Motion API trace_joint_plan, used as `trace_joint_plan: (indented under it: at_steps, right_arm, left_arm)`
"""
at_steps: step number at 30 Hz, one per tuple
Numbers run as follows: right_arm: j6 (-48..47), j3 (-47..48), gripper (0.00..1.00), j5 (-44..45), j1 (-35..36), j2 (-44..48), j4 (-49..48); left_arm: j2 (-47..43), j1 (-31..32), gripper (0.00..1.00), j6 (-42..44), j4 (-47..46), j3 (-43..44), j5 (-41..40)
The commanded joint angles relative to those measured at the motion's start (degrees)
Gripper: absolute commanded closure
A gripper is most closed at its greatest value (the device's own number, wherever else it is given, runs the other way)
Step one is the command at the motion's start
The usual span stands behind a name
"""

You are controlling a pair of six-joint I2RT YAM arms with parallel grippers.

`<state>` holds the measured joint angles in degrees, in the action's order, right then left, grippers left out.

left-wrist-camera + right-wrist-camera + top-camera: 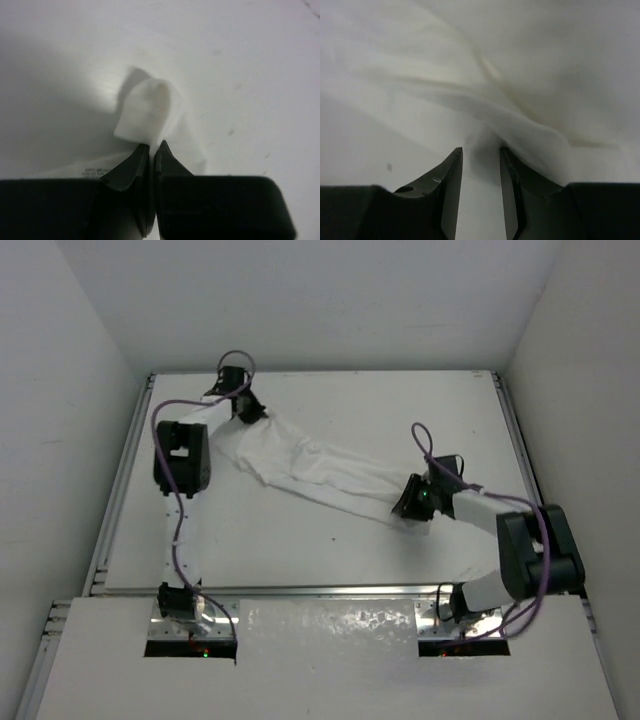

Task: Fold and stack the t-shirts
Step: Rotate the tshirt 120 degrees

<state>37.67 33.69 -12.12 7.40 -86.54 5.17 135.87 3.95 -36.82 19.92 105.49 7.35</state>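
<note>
You are handling a light, limp t-shirt (310, 468) lying stretched across the table (300, 550) from far left to right, your left gripper (152, 146) pinching its far-left end shut, your right gripper (481, 150) standing part-open astride a ridge at its right end, likely the place to grip.

Place: robot lab test cell; you look down into it from above.
Enclosure: plain white walls (320, 300) at your 9, 12 and 3 o'clock.
Work surface: white table (300, 540) with an aluminium rail (120, 490) along its edge at 9 o'clock.
Fixtures: two arm bases (180, 602) bolted at 6 o'clock, with purple cables (175, 540).
</note>
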Motion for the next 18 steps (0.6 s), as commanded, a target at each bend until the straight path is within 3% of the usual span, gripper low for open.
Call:
trace_joint_plan:
  at_steps: [1, 4, 6, 8, 12, 14, 16, 17, 18]
  right_arm:
    - [11.86, -10.98, 0.64, -7.22, 10.33, 10.32, -2.52]
    - [18.03, -16.18, 0.63, -8.09, 19.74, 18.67, -6.12]
    - [25.59, -18.91, 0.61, -10.2, 24.93, 24.91, -11.73]
    - [29.21, -18.93, 0.41, -7.93, 29.75, 27.91, -10.71]
    - [28.78, -16.04, 0.2, -5.37, 30.92, 34.15, -5.47]
    - [23.35, -9.37, 0.11, -4.23, 30.83, 33.55, -1.93]
    - [17.11, -0.76, 0.07, -0.81, 30.4, 30.48, 5.8]
    - [14.74, 3.27, 0.06, -0.19, 29.0, 29.25, 8.08]
    - [10.71, 4.53, 0.05, 0.77, 27.6, 26.45, 8.45]
  left_arm:
    - [10.7, 5.89, 1.0, 6.3, 12.05, 23.67, 4.84]
    - [15.91, 8.62, 0.99, 6.85, 7.79, 32.57, 11.25]
    - [12.76, 9.68, 0.92, 4.41, -4.06, 25.51, 14.77]
    - [11.78, 11.33, 0.89, 3.33, -11.21, 24.93, 17.33]
    - [11.7, 15.65, 0.6, 6.66, -12.01, 32.49, 22.61]
    - [6.9, 16.45, 0.54, 7.81, -13.93, 29.97, 21.57]
    - [2.4, 15.92, 0.48, 7.9, -13.69, 23.64, 13.6]
    - [-1.89, 15.05, 0.48, 6.25, -11.86, 20.31, 2.69]
    - [-4.28, 14.26, 0.49, 4.4, -10.62, 17.84, -2.03]
